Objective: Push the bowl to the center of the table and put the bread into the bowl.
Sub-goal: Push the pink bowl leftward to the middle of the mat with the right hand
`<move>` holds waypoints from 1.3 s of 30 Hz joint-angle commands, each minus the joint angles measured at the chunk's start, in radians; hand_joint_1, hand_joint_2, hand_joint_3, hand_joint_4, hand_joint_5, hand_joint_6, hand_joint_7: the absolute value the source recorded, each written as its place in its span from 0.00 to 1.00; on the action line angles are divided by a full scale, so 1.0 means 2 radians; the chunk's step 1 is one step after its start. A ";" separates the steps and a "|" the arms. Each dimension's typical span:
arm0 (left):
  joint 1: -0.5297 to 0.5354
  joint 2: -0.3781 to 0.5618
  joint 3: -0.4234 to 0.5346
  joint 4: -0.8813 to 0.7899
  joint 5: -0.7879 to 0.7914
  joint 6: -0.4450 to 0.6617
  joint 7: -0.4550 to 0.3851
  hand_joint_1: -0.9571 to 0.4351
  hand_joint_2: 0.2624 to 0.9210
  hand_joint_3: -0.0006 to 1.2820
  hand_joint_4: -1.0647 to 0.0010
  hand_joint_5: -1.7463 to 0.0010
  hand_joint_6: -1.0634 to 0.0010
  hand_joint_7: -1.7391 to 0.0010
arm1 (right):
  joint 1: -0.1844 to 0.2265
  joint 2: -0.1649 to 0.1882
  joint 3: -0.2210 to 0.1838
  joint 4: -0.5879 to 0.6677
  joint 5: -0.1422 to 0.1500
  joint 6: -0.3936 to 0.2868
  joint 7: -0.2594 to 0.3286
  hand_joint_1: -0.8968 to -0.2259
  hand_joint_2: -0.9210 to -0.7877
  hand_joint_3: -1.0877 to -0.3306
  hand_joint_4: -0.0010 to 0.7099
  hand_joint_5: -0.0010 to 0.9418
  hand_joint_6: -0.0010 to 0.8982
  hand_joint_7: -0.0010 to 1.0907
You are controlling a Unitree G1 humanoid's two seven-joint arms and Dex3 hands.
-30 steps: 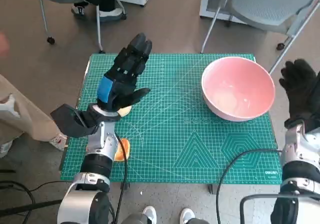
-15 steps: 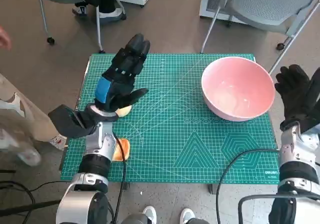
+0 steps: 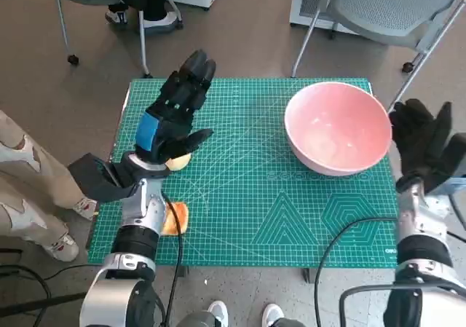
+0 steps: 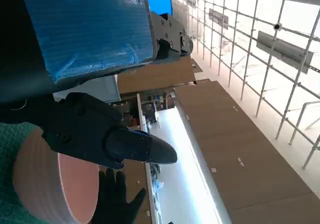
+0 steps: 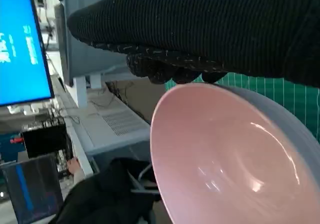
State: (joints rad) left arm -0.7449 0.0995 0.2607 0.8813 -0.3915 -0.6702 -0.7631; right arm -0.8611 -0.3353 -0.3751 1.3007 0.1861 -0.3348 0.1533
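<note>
Right hand [image 3: 421, 143] beside one pink bowl [image 3: 337, 127]; two bread pieces [image 3: 175, 218].

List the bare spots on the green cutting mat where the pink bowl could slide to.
Open: the middle of the green cutting mat, between the left robot hand and the round pink bowl, and the whole near strip below the bowl. Crowded: the near-left corner, with two golden bread pieces under the left forearm; the far-right corner, with the bowl and the gloved right robot hand beside it.
</note>
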 commanded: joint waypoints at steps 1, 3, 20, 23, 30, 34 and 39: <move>0.006 0.005 -0.001 -0.005 0.004 0.003 0.004 0.31 1.00 0.11 0.95 1.00 0.77 0.99 | 0.007 0.013 0.009 0.006 -0.013 0.001 0.003 0.48 0.00 0.39 0.27 0.01 0.26 0.14; 0.007 0.005 -0.002 -0.006 0.004 0.003 0.004 0.31 1.00 0.11 0.95 1.00 0.77 0.99 | 0.007 0.017 0.012 0.005 -0.016 -0.004 0.007 0.48 0.00 0.39 0.27 0.01 0.26 0.14; 0.011 0.007 -0.004 -0.014 0.004 0.006 0.009 0.32 1.00 0.11 0.95 1.00 0.77 0.99 | 0.007 0.049 0.029 0.007 -0.028 -0.019 0.020 0.44 0.00 0.38 0.32 0.02 0.29 0.15; 0.011 0.008 -0.003 -0.013 0.003 0.006 0.008 0.32 1.00 0.11 0.95 1.00 0.77 0.99 | 0.007 0.053 0.032 0.007 -0.030 -0.021 0.021 0.43 0.00 0.38 0.33 0.02 0.29 0.14; 0.011 0.009 -0.003 -0.010 0.002 0.006 0.007 0.31 1.00 0.11 0.95 1.00 0.77 0.99 | 0.005 0.062 0.038 0.008 -0.039 -0.022 0.016 0.39 0.00 0.38 0.35 0.02 0.30 0.15; 0.012 0.008 -0.003 -0.011 0.003 0.006 0.009 0.32 1.00 0.11 0.95 1.00 0.77 0.99 | 0.004 0.065 0.041 0.007 -0.044 -0.023 0.014 0.36 0.00 0.39 0.36 0.02 0.29 0.14; 0.011 0.007 -0.003 -0.010 0.003 0.007 0.009 0.32 1.00 0.11 0.95 1.00 0.77 0.99 | 0.003 0.067 0.045 0.007 -0.046 -0.024 0.015 0.31 0.00 0.39 0.36 0.02 0.28 0.14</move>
State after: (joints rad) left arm -0.7348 0.1097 0.2554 0.8691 -0.3903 -0.6603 -0.7468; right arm -0.8619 -0.2121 -0.2904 1.3010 0.1088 -0.3891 0.1836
